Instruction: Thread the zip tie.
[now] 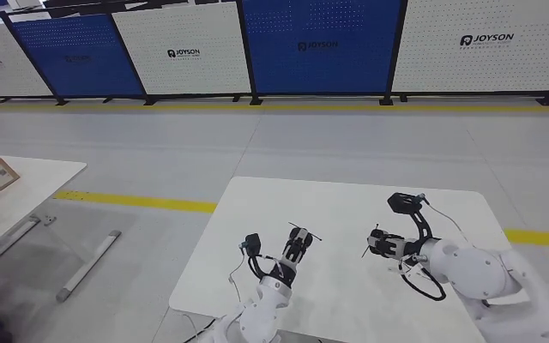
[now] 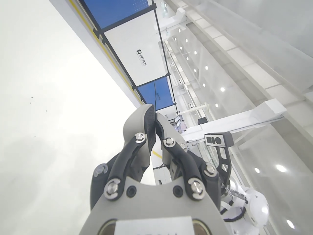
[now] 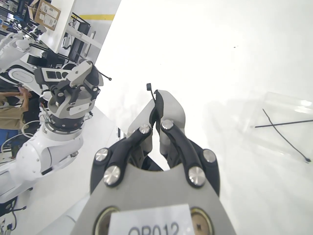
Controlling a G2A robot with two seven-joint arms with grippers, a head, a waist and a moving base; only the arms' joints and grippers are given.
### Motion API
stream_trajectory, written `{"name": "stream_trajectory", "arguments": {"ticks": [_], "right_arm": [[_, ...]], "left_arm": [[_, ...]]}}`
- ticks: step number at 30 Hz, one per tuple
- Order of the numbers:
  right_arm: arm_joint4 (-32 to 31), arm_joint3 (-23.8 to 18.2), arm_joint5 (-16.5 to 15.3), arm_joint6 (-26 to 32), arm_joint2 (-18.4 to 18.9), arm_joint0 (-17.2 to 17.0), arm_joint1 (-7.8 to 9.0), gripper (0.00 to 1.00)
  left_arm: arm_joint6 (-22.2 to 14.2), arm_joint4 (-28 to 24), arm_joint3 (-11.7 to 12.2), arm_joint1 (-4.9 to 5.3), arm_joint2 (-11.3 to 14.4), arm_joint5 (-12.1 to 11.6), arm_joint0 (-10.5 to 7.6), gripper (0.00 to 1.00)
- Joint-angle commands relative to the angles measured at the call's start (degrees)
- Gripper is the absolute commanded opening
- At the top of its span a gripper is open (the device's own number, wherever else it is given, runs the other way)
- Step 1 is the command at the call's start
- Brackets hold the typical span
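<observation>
**Both grippers pinching a zip tie above the white table**

The left gripper (image 2: 155,117) has its fingers pressed together on a thin black zip tie, the left-held tie (image 2: 155,94), whose narrow strip sticks straight out past the fingertips. From the right wrist view the same left gripper (image 3: 94,70) sits off the table's edge side, with the tie's small square head (image 3: 109,78) poking out of it toward the right arm. In the top view the left-held tie (image 1: 305,232) shows as a short dark line crossing the fingertips of the left gripper (image 1: 298,244), over the near part of the table (image 1: 343,206).

The right gripper (image 3: 155,99) is likewise closed, pinching the right-held tie (image 3: 151,91) just below its head, which stands a little proud of the fingertips. In the top view the right gripper (image 1: 377,244) faces the left one, the two apart and not touching.

Two loose zip ties (image 3: 272,125) lie crossed on the table, well to one side of the right gripper, on or inside what looks like a clear plastic bag (image 3: 288,103); which of the two cannot be told.
</observation>
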Motion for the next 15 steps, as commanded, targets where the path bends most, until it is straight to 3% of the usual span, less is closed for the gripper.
{"name": "stream_trajectory", "arguments": {"ticks": [1,3,6,11,15], "right_arm": [[0.0,0.0,0.0,0.0,0.0,0.0,0.0,0.0],[0.27,0.03,-0.08,-1.26,0.15,-0.35,-0.06,0.0],[1.47,-1.16,1.49,-10.58,0.57,-3.44,-0.53,0.0],[2.0,-4.06,1.49,-21.14,-0.81,-7.42,-1.51,0.0],[2.44,-4.29,1.49,-21.57,-2.94,-7.29,-2.51,0.0]], "left_arm": [[-0.03,0.0,0.04,0.0,0.02,0.02,0.0,0.0],[-0.03,0.0,0.04,0.0,0.02,0.02,0.0,0.0],[-0.03,0.0,0.04,0.0,0.02,0.02,0.0,0.0],[-0.03,0.0,0.04,0.0,0.02,0.02,0.0,0.0],[-0.03,0.0,0.04,0.0,0.02,0.02,0.0,0.0]]}}
